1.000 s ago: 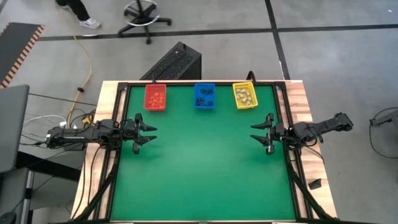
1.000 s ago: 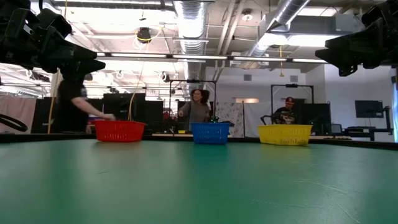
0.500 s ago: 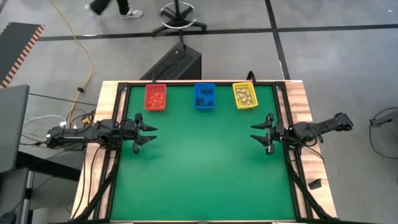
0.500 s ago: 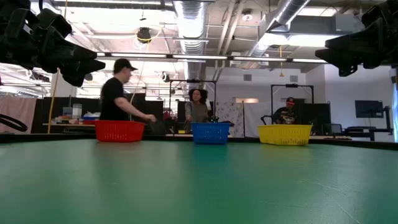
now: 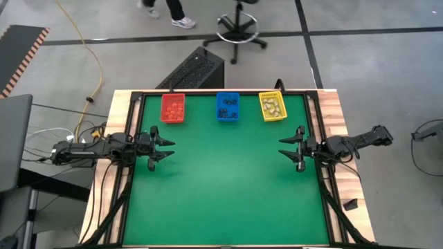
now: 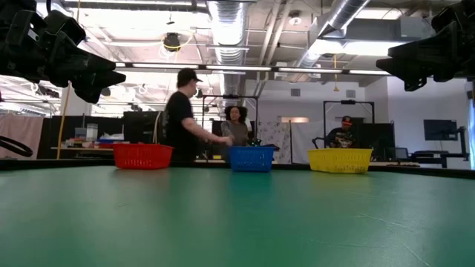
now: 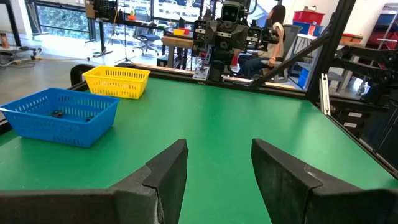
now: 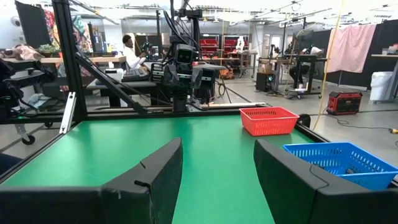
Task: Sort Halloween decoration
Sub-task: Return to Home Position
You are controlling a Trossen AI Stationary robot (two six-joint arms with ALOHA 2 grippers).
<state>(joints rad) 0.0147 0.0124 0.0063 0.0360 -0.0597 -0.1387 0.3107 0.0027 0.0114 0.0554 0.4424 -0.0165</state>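
Observation:
The Halloween decoration lies as tiny trinkets inside three bins at the table's far edge: orange ones in the red bin (image 5: 172, 108), black ones in the blue bin (image 5: 228, 106), pale ones in the yellow bin (image 5: 271, 106). My left gripper (image 5: 168, 148) hovers open at the table's left edge, level, pointing right. My right gripper (image 5: 284, 147) hovers open at the right edge, pointing left. Nothing is between either pair of fingers (image 7: 168, 171) (image 8: 163, 165).
The green mat (image 5: 225, 187) stretches between the two grippers. A black frame rail (image 5: 313, 117) borders it. Beyond the far edge a person (image 6: 183, 115) walks past, and others sit farther back. A black box (image 5: 196, 69) and a stool (image 5: 239, 28) stand on the floor.
Both arms have kept still. The person behind the table has walked from behind the red bin toward the blue bin, and the stool on the floor has moved to the right with them.

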